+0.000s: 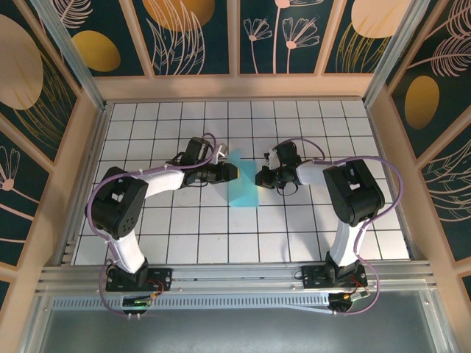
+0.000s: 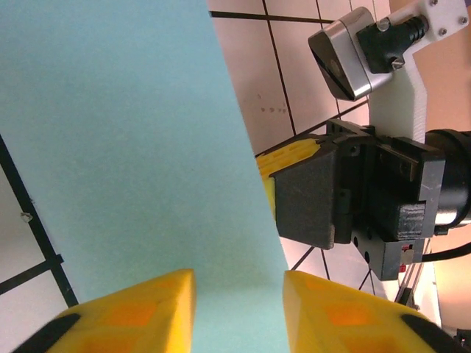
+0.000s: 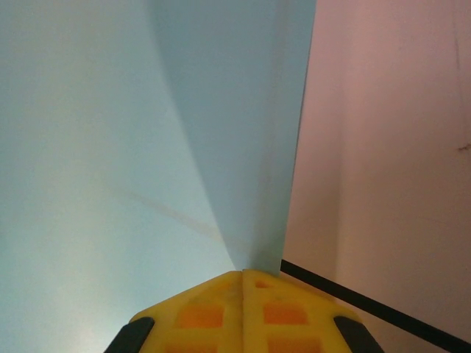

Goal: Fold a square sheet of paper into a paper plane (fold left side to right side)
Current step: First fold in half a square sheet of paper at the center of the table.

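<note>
1. Sheet of paper [image 1: 242, 185]: light blue, raised mid-table over the white grid tiles [image 1: 221, 235], directly between the two grippers. From above we record a narrow strip in two tones, paler at the far end.
2. The right wrist view adds detail the overhead lacks. One layer of the sheet curves over another, and a faint diagonal crease crosses the lower layer.
3. Right gripper [image 3: 243, 278]: yellow fingers pressed together, pinching the paper at its edge.
4. Left gripper [image 2: 239, 301]: yellow fingers stand apart with a modest gap, and the sheet spreads beyond that gap. We cannot tell whether either finger touches it.
5. The left wrist view also shows the right gripper's black body at the sheet's opposite edge. A silver camera housing [image 2: 346, 55] sits above it on a white bracket.
6. Surroundings: dark botanical wall panels [image 1: 184, 29] enclose the table, and purple cables [image 1: 394, 195] loop along both arms. In the overhead view the two grippers crowd the sheet's side edges.
</note>
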You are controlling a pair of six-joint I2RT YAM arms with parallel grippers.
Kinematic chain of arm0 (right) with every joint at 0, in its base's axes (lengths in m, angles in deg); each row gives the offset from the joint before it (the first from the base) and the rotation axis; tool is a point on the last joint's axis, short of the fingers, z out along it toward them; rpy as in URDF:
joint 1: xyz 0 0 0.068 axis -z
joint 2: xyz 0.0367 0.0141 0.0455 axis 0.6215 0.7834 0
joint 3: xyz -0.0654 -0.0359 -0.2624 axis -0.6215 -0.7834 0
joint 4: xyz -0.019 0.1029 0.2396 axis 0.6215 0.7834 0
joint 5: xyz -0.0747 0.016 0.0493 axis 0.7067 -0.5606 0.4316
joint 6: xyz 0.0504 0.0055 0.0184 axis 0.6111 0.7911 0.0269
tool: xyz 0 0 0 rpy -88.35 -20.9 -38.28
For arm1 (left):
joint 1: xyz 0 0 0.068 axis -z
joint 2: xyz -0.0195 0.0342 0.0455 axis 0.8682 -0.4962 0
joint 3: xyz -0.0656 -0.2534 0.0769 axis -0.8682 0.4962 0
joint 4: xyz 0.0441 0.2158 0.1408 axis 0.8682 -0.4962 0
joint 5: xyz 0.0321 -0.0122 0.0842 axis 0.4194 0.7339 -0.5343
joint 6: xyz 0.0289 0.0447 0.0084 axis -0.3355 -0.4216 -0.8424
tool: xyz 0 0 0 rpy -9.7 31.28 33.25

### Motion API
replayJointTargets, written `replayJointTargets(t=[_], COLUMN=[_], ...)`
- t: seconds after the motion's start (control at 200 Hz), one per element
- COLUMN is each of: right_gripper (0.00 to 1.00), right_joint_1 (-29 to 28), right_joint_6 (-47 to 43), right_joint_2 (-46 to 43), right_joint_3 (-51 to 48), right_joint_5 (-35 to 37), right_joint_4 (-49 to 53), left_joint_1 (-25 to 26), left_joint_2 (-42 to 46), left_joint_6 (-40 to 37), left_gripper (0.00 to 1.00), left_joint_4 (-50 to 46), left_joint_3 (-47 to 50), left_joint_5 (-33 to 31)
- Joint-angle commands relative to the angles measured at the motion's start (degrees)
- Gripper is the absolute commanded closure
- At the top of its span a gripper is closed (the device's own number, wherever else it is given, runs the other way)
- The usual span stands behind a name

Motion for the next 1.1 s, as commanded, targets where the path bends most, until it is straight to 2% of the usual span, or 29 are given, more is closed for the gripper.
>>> replayJointTargets(t=[0.0, 0.2, 0.38, 0.45, 0.651, 0.706, 0.811, 1.091], right_gripper=[1.0, 1.0, 0.99, 0.94, 0.61, 0.56, 0.52, 0.52], right_joint_1=[-0.5, -0.4, 0.4, 1.1, 2.6, 2.3, 1.6, -0.9], right_joint_6=[0.9, 1.8, 1.7, 1.8, 7.2, 9.1, 11.0, 12.1], right_joint_2=[-1.6, -3.1, -6.0, -7.8, -11.4, -11.3, -9.9, -5.0], right_joint_3=[-0.7, -0.5, -0.2, -0.6, -4.5, -5.3, -5.7, -4.8], right_joint_5=[-1.3, -2.6, -2.0, -2.6, -11.0, -12.8, -13.7, -13.7], right_joint_4=[-1.7, -3.3, -2.3, -2.6, -11.4, -14.4, -16.9, -18.0], left_joint_1=[0.5, 0.9, 1.0, 1.1, 1.2, 1.2, 1.3, 1.4], left_joint_2=[-1.6, -2.3, -2.7, -2.7, -2.6, -2.6, -2.6, -2.6], left_joint_6=[-0.1, -0.3, -0.3, -0.3, 0.1, 0.3, 0.4, 0.4], left_gripper=[0.7, 0.84, 0.9, 0.91, 0.93, 0.93, 0.93, 0.94], left_joint_4=[1.1, 1.0, 0.9, 1.0, 1.3, 1.6, 1.9, 1.9], left_joint_3=[-1.0, -1.0, -1.0, -1.0, -1.0, -0.9, -0.8, -0.9], left_joint_5=[-0.4, -0.7, -1.3, -1.4, -1.8, -1.8, -1.9, -1.8])
